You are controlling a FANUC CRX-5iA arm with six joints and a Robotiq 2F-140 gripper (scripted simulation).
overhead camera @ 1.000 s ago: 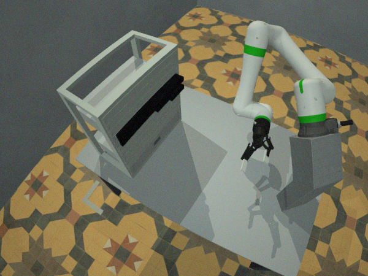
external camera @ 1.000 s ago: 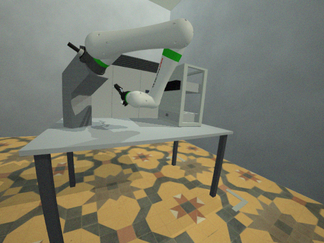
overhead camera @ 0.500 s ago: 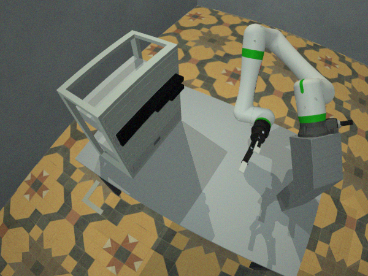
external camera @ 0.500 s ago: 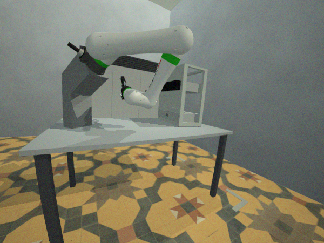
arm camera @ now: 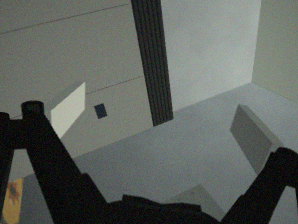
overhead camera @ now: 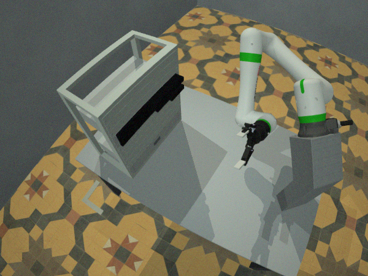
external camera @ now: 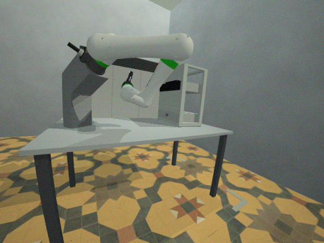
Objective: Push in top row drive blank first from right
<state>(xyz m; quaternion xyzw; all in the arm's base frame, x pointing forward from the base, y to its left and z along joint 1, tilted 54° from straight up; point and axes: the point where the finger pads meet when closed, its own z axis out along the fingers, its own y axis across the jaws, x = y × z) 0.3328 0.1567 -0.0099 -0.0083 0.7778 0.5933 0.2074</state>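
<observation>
The grey open-frame rack point(overhead camera: 122, 101) stands at the left end of the table, its front facing my arm. A black band of drive blanks point(overhead camera: 150, 110) runs across the upper front. Its far end, at the right as one faces the rack point(overhead camera: 175, 86), sticks out more than the rest. My gripper point(overhead camera: 240, 149) is open and empty. It hangs well apart from the rack, near the robot's base, above the table. The wrist view shows the open fingers with a panelled wall and its dark ribbed band point(arm camera: 152, 65) far ahead. The rack shows in the exterior view point(external camera: 182, 94).
The arm's grey pedestal point(overhead camera: 317, 159) stands at the table's right end. The grey table point(overhead camera: 199, 184) has edges close behind the rack. A pale L-shaped mark point(overhead camera: 92, 196) lies on the tiled floor. A small dark label point(overhead camera: 157, 140) sits low on the rack front.
</observation>
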